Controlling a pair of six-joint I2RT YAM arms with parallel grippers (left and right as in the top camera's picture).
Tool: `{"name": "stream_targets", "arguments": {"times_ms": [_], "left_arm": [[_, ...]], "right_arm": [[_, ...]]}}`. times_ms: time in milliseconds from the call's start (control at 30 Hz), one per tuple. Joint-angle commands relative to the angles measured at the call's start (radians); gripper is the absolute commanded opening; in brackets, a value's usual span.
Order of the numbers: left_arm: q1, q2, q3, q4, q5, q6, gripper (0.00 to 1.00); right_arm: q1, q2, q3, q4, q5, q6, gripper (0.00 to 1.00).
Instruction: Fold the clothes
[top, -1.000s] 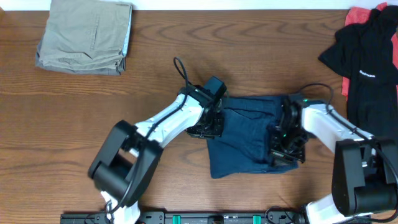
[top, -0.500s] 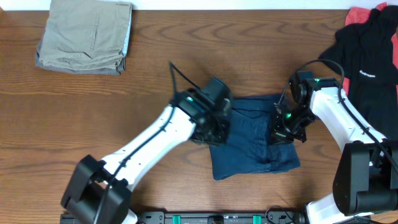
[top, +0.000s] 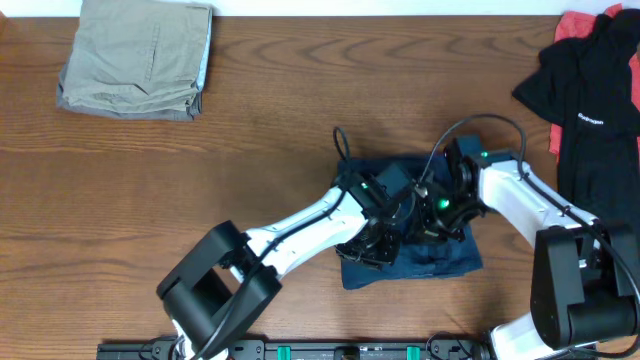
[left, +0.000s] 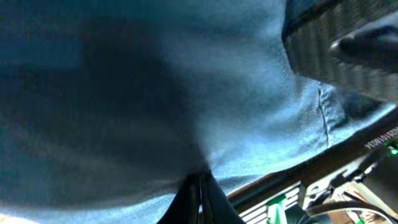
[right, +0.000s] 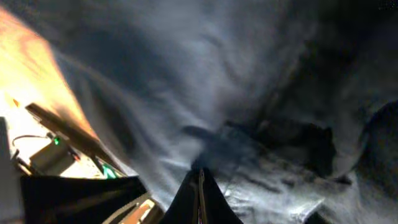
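Having swung in from the garment's left edge since half a second ago, my left gripper (top: 373, 242) is now crowding the right gripper (top: 438, 213), both shut and empty over the navy clothes (top: 458, 256) lying centre-right on the table (top: 300, 120), seemingly brushing over the cloth to smooth it.

Little can be read. The black T-shirt (top: 585, 90) at the right edge of the table carries one short line of small white lettering (top: 590, 120), too small to make out. In the left wrist view, white print runs along a dark strip (left: 380, 140), blurred beyond reading.
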Motion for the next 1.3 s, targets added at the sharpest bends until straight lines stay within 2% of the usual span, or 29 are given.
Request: {"name": "stream_targets", "arguments": {"times_ms": [0, 133, 367, 600, 700, 833, 967, 1067, 1267], "left_arm": [[0.002, 0.011, -0.013, 0.016, 0.011, -0.022, 0.06], [0.002, 0.011, -0.054, 0.061, -0.016, -0.057, 0.06], [0.007, 0.011, -0.228, 0.210, -0.050, -0.108, 0.06], [0.009, -0.008, -0.277, 0.104, -0.174, -0.075, 0.06], [0.009, -0.078, -0.245, 0.062, -0.186, -0.030, 0.06], [0.009, -0.222, -0.184, 0.013, -0.291, -0.027, 0.06], [0.018, -0.382, -0.143, 0.030, -0.389, -0.027, 0.06], [0.043, -0.470, -0.143, 0.078, -0.408, -0.027, 0.06], [0.099, -0.445, -0.143, 0.158, -0.393, 0.029, 0.06]], "right_arm": [[0.002, -0.008, -0.049, 0.043, -0.017, 0.071, 0.01], [0.002, -0.008, -0.080, 0.067, 0.064, 0.134, 0.01], [-0.018, -0.008, -0.094, 0.072, 0.188, 0.195, 0.01], [-0.098, -0.009, -0.061, -0.006, 0.343, 0.261, 0.01], [-0.127, -0.009, 0.021, -0.099, 0.396, 0.260, 0.01], [-0.142, -0.009, 0.175, -0.230, 0.464, 0.256, 0.01], [-0.139, -0.009, 0.302, -0.273, 0.448, 0.227, 0.01], [-0.139, -0.009, 0.333, -0.257, 0.380, 0.185, 0.01], [-0.122, -0.008, 0.298, -0.177, 0.200, 0.113, 0.01]]}}
